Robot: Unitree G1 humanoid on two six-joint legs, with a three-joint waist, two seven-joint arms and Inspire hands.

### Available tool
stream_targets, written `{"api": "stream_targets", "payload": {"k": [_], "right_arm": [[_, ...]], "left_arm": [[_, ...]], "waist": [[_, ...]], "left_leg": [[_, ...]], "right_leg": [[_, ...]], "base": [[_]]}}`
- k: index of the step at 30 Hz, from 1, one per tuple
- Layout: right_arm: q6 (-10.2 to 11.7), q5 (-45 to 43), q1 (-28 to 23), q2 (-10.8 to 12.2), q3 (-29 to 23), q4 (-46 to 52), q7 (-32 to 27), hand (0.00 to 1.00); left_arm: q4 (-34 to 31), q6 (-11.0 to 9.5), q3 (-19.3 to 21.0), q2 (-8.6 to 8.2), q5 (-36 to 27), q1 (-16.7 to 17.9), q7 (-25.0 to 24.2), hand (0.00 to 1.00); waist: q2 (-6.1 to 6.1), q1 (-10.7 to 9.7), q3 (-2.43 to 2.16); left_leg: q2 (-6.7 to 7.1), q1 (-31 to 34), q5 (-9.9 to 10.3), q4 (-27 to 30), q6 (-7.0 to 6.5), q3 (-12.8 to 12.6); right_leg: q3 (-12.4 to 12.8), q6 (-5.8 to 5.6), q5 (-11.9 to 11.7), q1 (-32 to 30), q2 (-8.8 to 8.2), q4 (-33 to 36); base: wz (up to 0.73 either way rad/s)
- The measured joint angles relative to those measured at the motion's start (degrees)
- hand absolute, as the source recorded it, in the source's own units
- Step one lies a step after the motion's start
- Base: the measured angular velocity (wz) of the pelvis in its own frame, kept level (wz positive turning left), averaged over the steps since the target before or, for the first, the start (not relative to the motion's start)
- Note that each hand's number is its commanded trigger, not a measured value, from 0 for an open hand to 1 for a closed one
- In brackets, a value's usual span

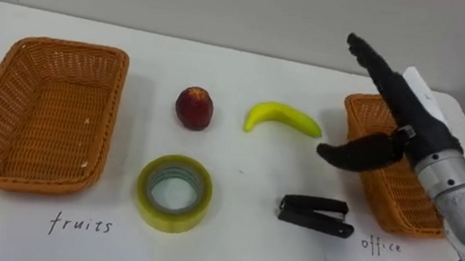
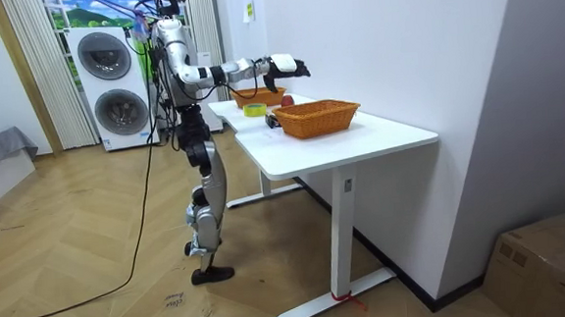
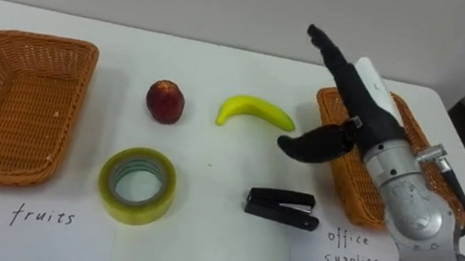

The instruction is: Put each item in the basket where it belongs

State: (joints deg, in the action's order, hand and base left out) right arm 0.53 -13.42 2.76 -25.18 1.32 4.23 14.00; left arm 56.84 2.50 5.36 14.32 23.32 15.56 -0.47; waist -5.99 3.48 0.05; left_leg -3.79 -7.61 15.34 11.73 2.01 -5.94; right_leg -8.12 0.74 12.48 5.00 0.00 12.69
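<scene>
Right arm reaches forward from the lower right; right hand point(image 1: 400, 104) raised, fingers straight, thumb spread leftward.

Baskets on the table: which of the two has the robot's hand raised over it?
The basket on the robot's right, beside the stapler: the open right hand is raised over it. The left basket has no hand near it.

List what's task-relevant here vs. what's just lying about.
Belongs to the job:
apple, banana, tape roll, stapler, fruits basket, office supplies basket, right hand, open and empty by that basket.

Just about:
white table under it all, stacked washing machines, cardboard box on the floor.
</scene>
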Motion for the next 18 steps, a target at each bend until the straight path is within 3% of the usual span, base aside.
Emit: {"api": "stream_targets", "payload": {"k": [18], "right_arm": [[-1.23,-5.60,-1.25,0.01,-0.02,-0.03,9.87,0.00]], "left_arm": [[-0.14,0.04,-0.01,0.15,0.20,-0.54,-0.39,0.00]], "waist": [[0.29,0.15,0.00]], "left_leg": [[0.00,0.03,0.00,0.10,0.00,0.08]], "right_leg": [[-0.07,0.00,0.00,-0.12,-0.04,0.02]], "base": [[0.00]]}}
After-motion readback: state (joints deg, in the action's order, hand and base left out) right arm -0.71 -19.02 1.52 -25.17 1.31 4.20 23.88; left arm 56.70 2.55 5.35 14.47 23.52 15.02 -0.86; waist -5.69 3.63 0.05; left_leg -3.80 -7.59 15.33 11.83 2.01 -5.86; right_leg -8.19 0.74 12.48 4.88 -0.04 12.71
